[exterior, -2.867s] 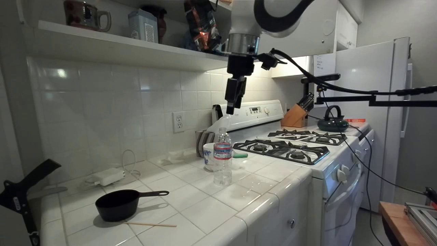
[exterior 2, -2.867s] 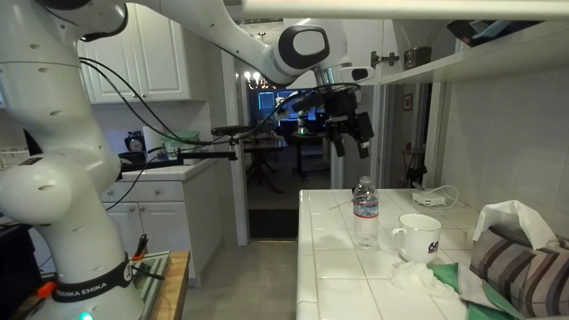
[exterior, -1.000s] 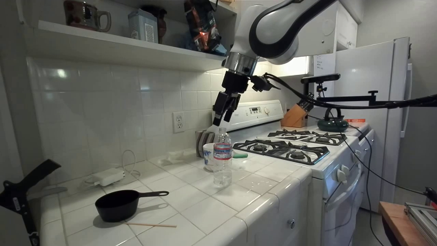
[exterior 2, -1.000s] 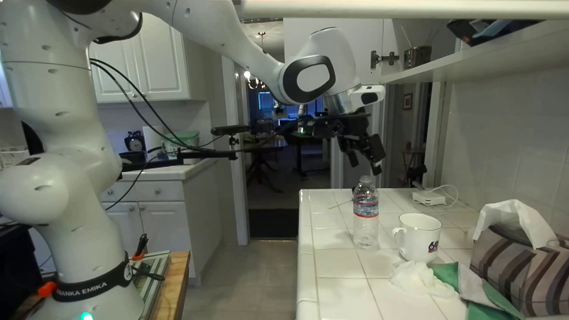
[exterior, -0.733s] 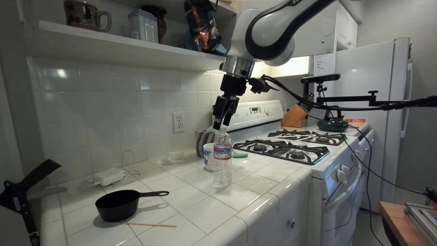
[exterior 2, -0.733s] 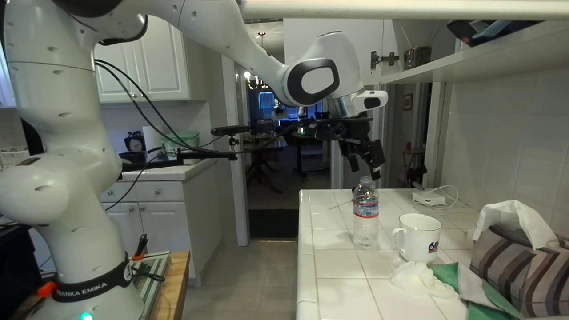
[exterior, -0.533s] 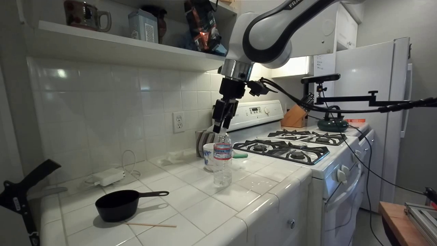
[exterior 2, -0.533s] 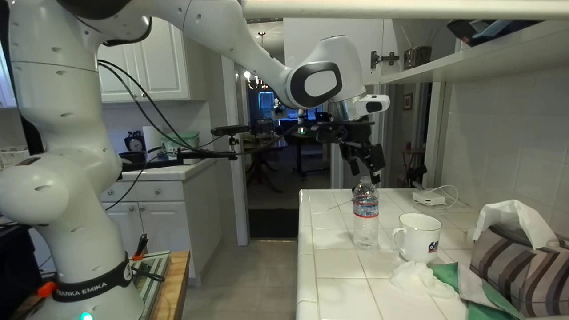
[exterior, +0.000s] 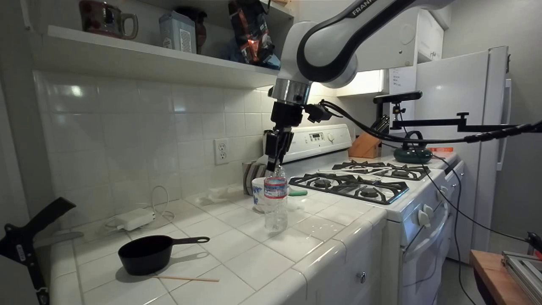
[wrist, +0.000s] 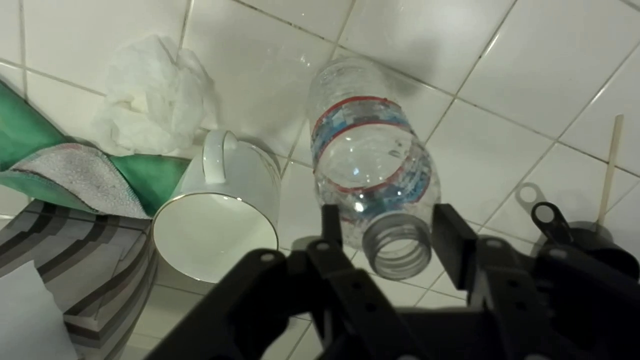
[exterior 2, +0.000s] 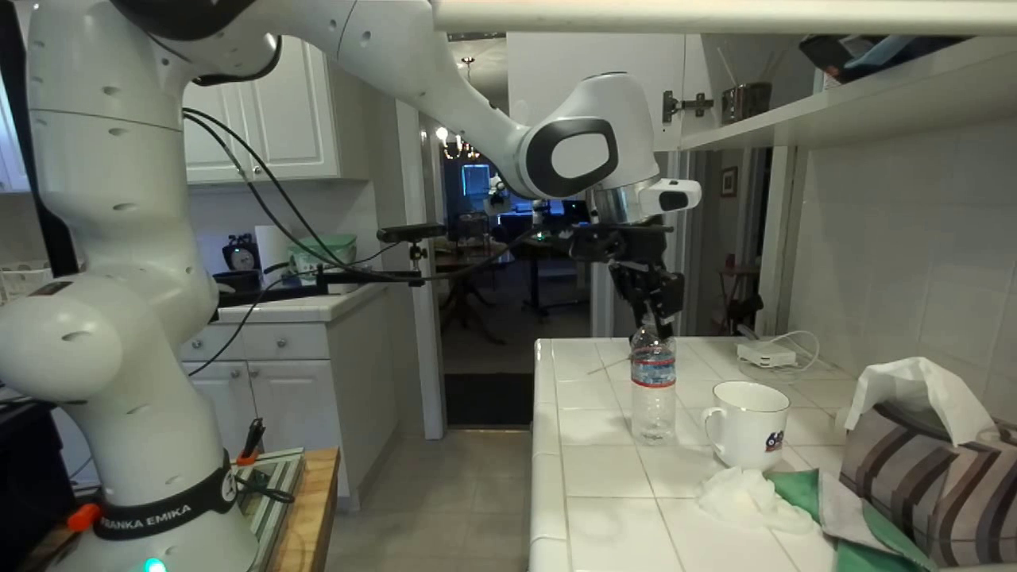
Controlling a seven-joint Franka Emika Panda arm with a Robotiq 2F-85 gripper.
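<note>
Clear plastic bottle [exterior: 276,199] with a red-and-blue label stands upright on a white-tiled worktop [exterior: 237,267], nearer the open front edge than the wall edge, as a robot's black fingers [wrist: 454,245] straddle its neck. They are partly open, a gap showing at one side of the neck, the bottle ungripped; contact on the other side cannot be told. A white mug [exterior 2: 751,429] sits just beside it toward the wall edge, near a striped tissue box [exterior 2: 929,485]. A black saucepan [exterior: 146,256] and thin wooden stick [exterior: 186,278] lie toward the edge farthest from the stove [exterior: 351,180].
</note>
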